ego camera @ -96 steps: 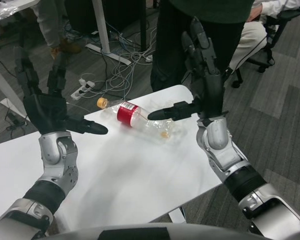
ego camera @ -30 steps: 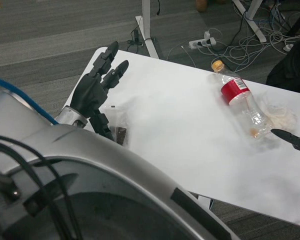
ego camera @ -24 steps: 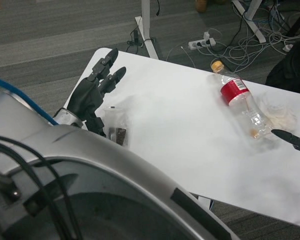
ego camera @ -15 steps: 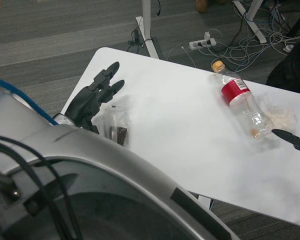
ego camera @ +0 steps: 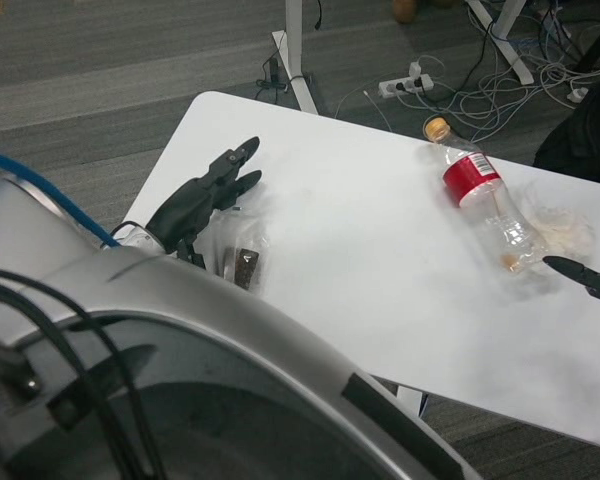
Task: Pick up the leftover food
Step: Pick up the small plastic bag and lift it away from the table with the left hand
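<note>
Black left hand (ego camera: 202, 195) – fingers apart – over bagged food (ego camera: 242, 262); right hand (ego camera: 588, 278) state unclear.

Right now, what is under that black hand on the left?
Under the left hand lies a clear plastic bag holding something brown. The hand and robot body hide the rest.

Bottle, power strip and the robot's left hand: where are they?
Bottle (ego camera: 471, 177), head view, on its red label.
Power strip (ego camera: 404, 87), head view, on its white body.
Left hand (ego camera: 202, 193), head view, on the black back of the hand.
</note>
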Available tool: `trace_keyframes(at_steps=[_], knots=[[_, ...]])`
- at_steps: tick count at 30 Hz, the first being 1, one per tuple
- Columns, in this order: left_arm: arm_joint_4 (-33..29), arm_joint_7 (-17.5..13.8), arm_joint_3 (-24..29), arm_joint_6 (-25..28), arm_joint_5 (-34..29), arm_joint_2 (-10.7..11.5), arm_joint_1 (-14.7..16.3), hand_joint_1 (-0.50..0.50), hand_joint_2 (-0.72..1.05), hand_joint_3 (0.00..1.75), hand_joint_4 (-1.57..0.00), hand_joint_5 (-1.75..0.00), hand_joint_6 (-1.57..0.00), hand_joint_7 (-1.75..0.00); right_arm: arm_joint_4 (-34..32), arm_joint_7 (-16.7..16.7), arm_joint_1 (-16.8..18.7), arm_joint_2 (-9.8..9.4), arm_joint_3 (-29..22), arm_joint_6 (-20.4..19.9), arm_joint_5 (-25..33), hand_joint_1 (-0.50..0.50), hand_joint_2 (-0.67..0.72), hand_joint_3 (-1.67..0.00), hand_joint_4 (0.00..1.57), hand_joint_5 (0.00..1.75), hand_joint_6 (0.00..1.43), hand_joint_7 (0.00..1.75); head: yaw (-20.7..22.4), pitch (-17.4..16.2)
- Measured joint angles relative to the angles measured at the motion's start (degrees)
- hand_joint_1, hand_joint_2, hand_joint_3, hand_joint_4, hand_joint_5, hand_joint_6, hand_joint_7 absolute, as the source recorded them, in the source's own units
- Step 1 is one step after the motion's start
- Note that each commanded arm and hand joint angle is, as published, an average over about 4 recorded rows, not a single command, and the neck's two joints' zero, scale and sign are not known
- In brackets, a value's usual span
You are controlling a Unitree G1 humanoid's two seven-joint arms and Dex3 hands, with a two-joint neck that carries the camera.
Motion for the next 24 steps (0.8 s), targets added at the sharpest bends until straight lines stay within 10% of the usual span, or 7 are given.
trace_keyframes(at_steps=[24], knots=[[9.55,4.3,4.57,-8.48,2.72,0.38,-10.31,-0.5,-0.55,0.0,-0.15,0.0,0.0,0.0,-0.03,0.0,-0.03,0.13,0.85,0.0,0.87,-0.42,-0.03,-0.08,0.03,0.0,0.0,0.0,0.66,-0.71]])
